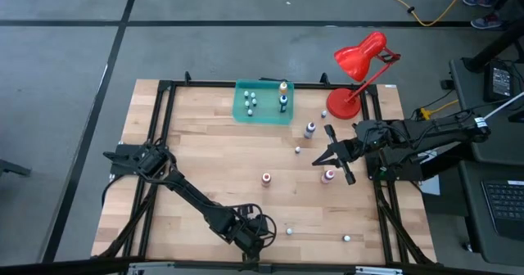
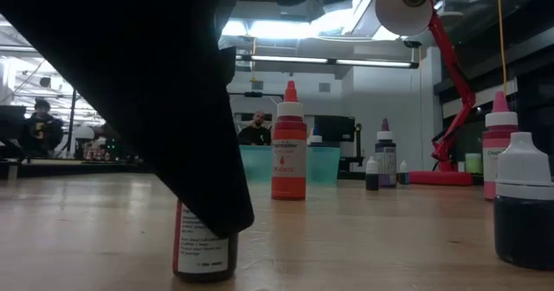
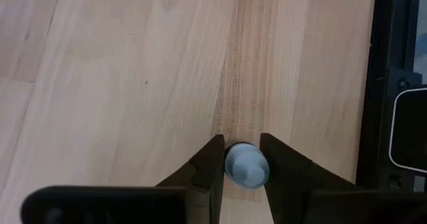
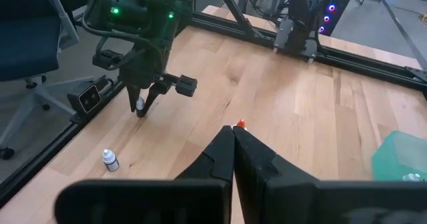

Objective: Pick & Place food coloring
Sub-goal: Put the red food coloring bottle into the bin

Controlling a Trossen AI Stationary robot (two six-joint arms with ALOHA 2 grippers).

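- high view: the teal tray [image 1: 264, 114] at the far edge holds several food coloring bottles [image 1: 282, 101], a taller dark one and an orange-capped one plus a few small pale ones. still loose on the table [image 1: 205, 144]: a purple-ish bottle [image 1: 309, 129], a pink one [image 1: 329, 176], a red one [image 1: 266, 178], and small pale ones at [image 1: 289, 231] and [image 1: 347, 238]. so the job looks partly done, about half of the visible bottles not yet placed. left gripper [image 1: 252, 236] is down at the near edge; right gripper [image 1: 334, 156] waits mid-right, beside the pink bottle.
- low view: bottles stand upright, long axis vertical, caps up. the orange bottle [image 2: 289, 144] is clear; a dark-bodied bottle [image 2: 204, 248] stands under the left arm's fingers.
- left wrist view: looking straight down on a pale round cap [image 3: 246, 165] sitting between the left gripper's fingers [image 3: 211, 167]; fingers hug it on both sides, so closed on it or very nearly. bottle axis points at the camera, i.e. upright.
- right wrist view: right gripper [image 4: 233, 136] is fully closed, nothing in it. a small pale bottle [image 4: 109, 159] stands upright near the table edge.
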